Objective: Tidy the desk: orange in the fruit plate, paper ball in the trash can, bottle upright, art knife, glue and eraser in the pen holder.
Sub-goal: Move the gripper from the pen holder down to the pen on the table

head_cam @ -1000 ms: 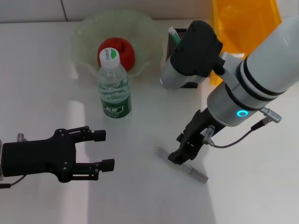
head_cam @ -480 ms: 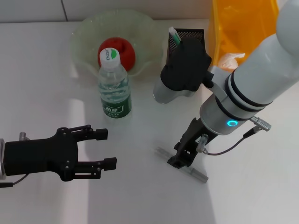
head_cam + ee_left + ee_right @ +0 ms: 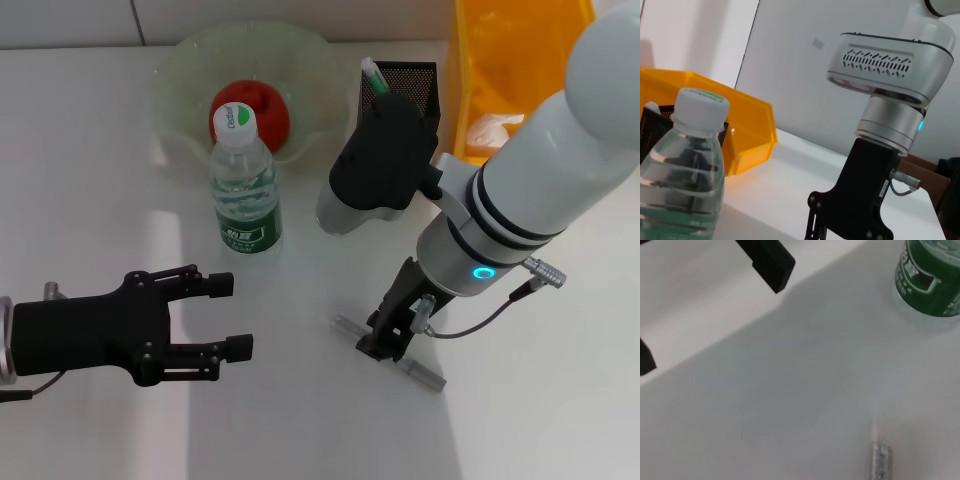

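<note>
While the art knife (image 3: pixel 390 352) lies flat on the desk (image 3: pixel 300 420), right gripper (image 3: pixel 383 345) directly over it, jaws' state unclear

A pale wall (image 3: pixel 805 65) rises behind the white tabletop, unevenly lit.

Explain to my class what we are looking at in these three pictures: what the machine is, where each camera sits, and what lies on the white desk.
This is a two-armed robot tidying a desk. The wide picture comes from its head, looking down; the other two come from cameras on its wrists. The left gripper hovers open and empty. The right gripper reaches down onto a thin silvery art knife lying flat. The bottle stands upright. The orange sits in the fruit plate. Behind are the pen holder and the trash can, with the paper ball inside.
</note>
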`<control>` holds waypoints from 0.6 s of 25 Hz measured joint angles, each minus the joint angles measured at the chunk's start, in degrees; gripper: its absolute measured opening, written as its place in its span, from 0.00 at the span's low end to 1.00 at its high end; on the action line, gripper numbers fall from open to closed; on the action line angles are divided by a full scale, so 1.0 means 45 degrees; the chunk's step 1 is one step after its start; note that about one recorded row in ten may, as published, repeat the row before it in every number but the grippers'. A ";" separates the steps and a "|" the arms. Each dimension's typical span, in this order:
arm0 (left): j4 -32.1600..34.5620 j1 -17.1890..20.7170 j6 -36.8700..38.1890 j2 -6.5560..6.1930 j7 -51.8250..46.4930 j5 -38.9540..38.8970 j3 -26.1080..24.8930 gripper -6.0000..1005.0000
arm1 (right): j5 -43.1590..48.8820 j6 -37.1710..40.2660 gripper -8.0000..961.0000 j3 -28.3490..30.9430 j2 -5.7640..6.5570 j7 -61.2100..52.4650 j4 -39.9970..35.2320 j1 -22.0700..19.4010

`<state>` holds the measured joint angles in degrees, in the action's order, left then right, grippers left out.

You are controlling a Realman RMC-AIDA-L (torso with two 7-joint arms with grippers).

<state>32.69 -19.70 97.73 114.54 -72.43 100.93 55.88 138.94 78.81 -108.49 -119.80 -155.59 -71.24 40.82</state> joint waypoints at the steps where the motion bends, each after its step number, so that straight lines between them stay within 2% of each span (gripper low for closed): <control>1: 0.0000 0.0000 0.0000 0.0000 0.0000 0.0000 0.0000 0.84 | 0.0000 0.0000 0.35 0.0000 0.0000 0.0000 0.0000 0.0000; 4: 0.0000 -0.0011 0.0001 0.0019 0.0014 0.0002 -0.0003 0.84 | -0.0010 -0.0106 0.34 -0.0012 0.0000 -0.0027 0.0141 0.0033; 9: 0.0002 0.0007 0.0001 0.0035 0.0019 -0.0027 -0.0015 0.84 | -0.0026 -0.0257 0.28 -0.0030 0.0001 -0.0071 0.0280 0.0090; 15: 0.0002 0.0022 -0.0068 0.0057 0.0037 -0.0031 -0.0015 0.84 | -0.0049 -0.0409 0.26 -0.0295 -0.0016 -0.0207 0.0285 0.0150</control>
<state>32.70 -19.60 97.42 114.79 -72.26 100.79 55.81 138.72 76.96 -109.82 -119.87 -156.52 -69.96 41.50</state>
